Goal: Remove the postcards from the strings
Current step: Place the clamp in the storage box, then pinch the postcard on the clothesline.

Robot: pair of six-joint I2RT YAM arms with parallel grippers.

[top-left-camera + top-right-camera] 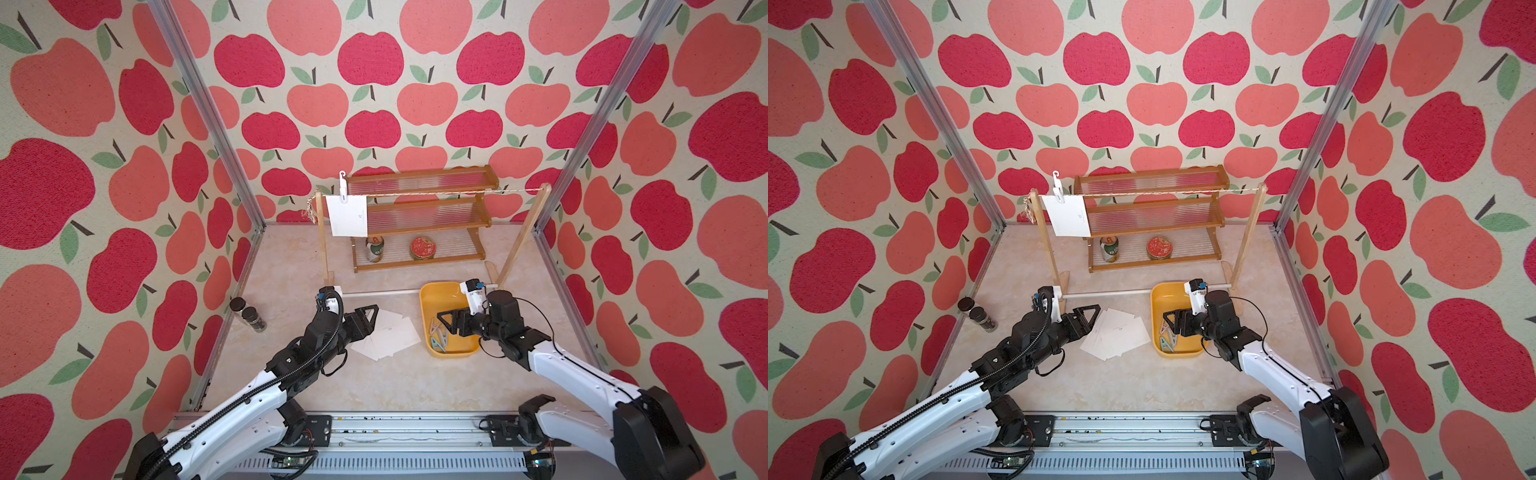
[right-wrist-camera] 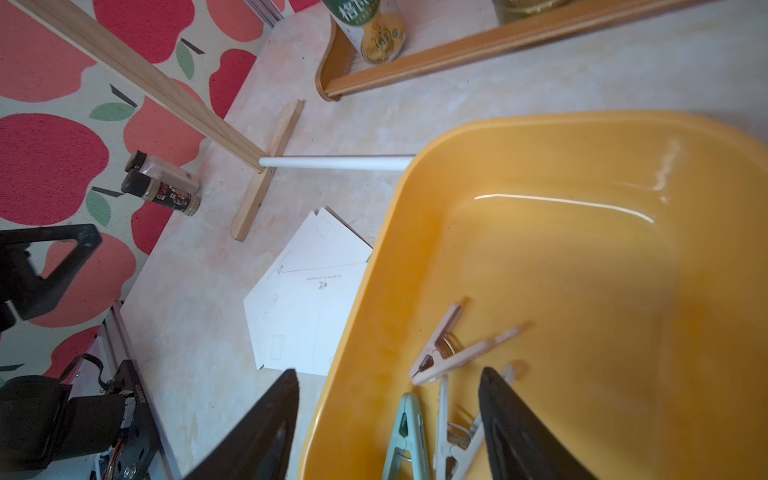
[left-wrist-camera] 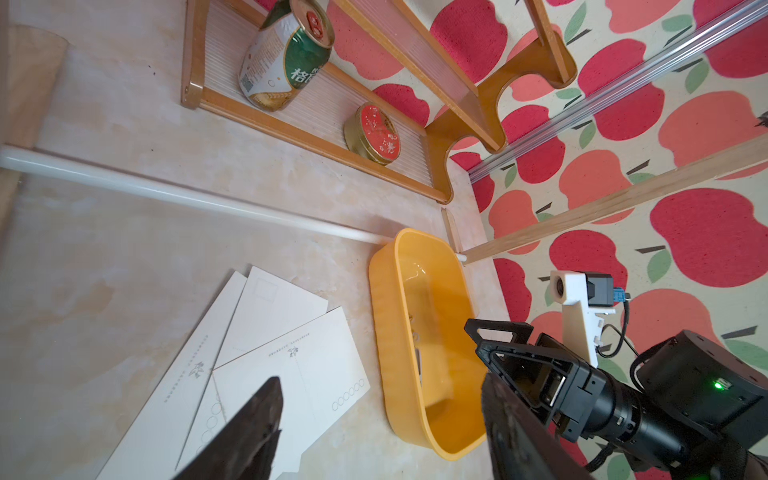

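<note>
- The can on the bottom shelf of the wooden rack is white and green with a red tab. I can read the large character "格" on it; the rest is cut off or too small.
- Beside it sits a round tin with a red patterned lid. Its writing is not legible.
- Two spice jars at centre left in the top views carry dark labels I cannot read.
- The string runs left to right across mid-frame between two posts, with its frayed knot at the left end.
- One postcard hangs near that left end from a white clothespin. Its face is toward me and its top edge lies slightly askew along the string. Foreshortening hides its long axis.
- Three postcards lie fanned and overlapping on the table, centre frame. Their long axes slant from lower left up to the right.
- They show a small dark emblem, a stamp box, a row of little circles and a line of tiny print I cannot read.
- The yellow tub, right of the pile, holds a pink clothespin, a green one and a white one.
- The left gripper hangs over the pile's left edge, jaws apart and empty.
- The right gripper sits above the tub, jaws apart and holding nothing.
</note>
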